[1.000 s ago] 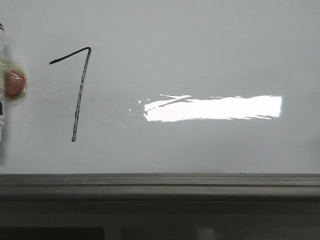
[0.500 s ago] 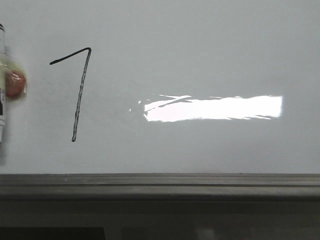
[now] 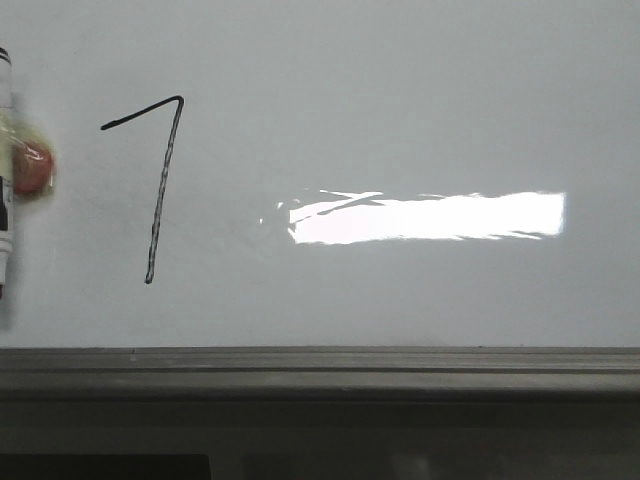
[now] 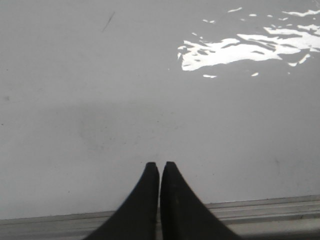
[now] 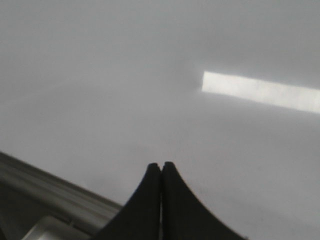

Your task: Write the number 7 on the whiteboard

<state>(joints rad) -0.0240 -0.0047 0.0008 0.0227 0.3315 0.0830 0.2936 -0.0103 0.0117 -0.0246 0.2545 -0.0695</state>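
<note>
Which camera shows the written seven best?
The front view: the whole number 7 stands sharp on the whiteboard. Both wrist views show only bare board beyond each shut gripper, left and right; no seven.

There is one whiteboard (image 3: 400,100), and it carries one number 7 (image 3: 155,190) made of two strokes. One bright light reflection (image 3: 430,217) lies on the board. One marker (image 3: 4,180) with one red spot is at the board's left edge. One dark ledge (image 3: 320,365) runs along the bottom. Two grippers are visible, one left gripper (image 4: 159,167) and one right gripper (image 5: 161,167).
</note>
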